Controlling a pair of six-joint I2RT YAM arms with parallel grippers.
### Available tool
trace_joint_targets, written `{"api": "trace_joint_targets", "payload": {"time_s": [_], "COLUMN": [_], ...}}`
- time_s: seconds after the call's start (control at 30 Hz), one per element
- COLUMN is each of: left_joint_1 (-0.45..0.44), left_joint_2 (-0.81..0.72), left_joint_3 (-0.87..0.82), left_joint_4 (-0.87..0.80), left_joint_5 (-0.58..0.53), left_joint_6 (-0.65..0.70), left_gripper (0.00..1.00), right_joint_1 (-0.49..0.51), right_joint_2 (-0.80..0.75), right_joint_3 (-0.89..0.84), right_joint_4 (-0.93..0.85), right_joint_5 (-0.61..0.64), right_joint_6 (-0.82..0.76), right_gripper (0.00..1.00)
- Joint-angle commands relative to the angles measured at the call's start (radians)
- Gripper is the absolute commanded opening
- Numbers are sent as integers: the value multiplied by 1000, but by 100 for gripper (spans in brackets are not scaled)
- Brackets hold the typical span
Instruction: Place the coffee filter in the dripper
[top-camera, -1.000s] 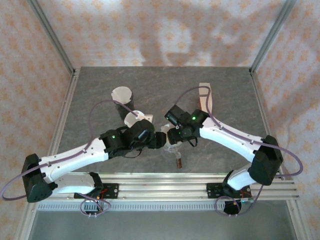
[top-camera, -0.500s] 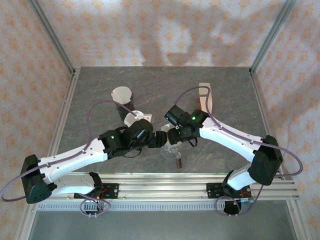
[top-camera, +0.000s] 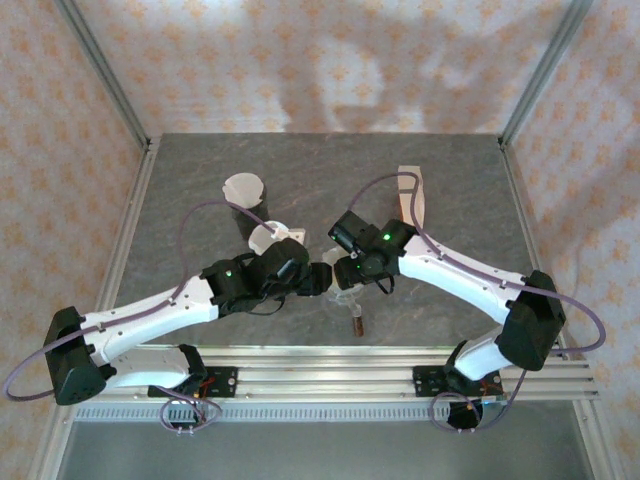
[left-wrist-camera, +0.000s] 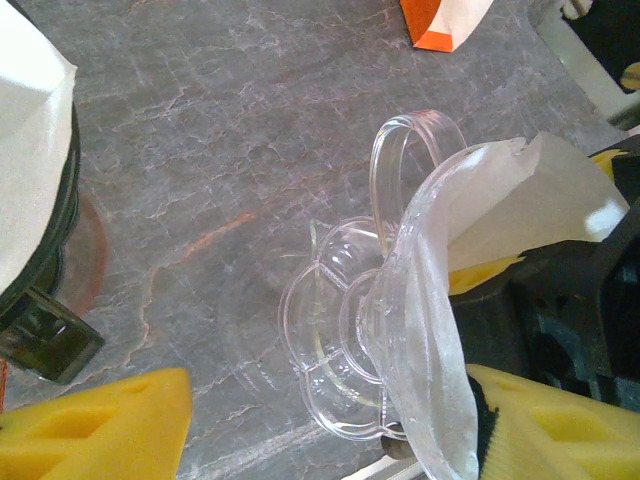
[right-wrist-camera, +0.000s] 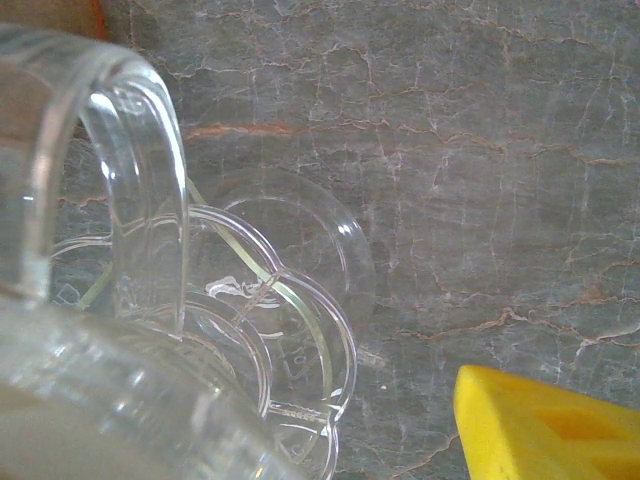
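Over the desk (top-camera: 200, 170), next to no change in the last second: just a slight rightward creep of the left arm (top-camera: 150, 315), both pincers staying at the dripper near centre. Reads as seating under way, not finished. Far left, a dark holder (top-camera: 243, 215) with white paper (top-camera: 243, 188) stacked in it. Near centre, the clear dripper (left-wrist-camera: 335, 330) standing upright, the filter (left-wrist-camera: 540, 200) tucked into its cone but poking out to the right. Wide gape at the left pincer (left-wrist-camera: 330, 400), fingers either side of the dripper, gripping nothing. Close at the filter side, the right pincer (top-camera: 346, 282); cannot tell its opening or hold.
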Motion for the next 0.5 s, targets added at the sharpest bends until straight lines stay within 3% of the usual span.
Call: {"api": "trace_joint_targets", "payload": {"time_s": [0.0, 0.47], "left_joint_1": [11, 12], "left_joint_2": [4, 4], "left_joint_3": [-5, -13], "left_joint_4": [-15, -3], "left_joint_5": [0, 8], "left_joint_6": [1, -5], "left_gripper": [68, 67], "right_joint_1": [8, 1], "right_joint_2": [-9, -129], "right_joint_3": [25, 37], "right_joint_4": [1, -59], "right_joint_5": [45, 82], "right_joint_6": [2, 27], "right_gripper": [69, 70]}}
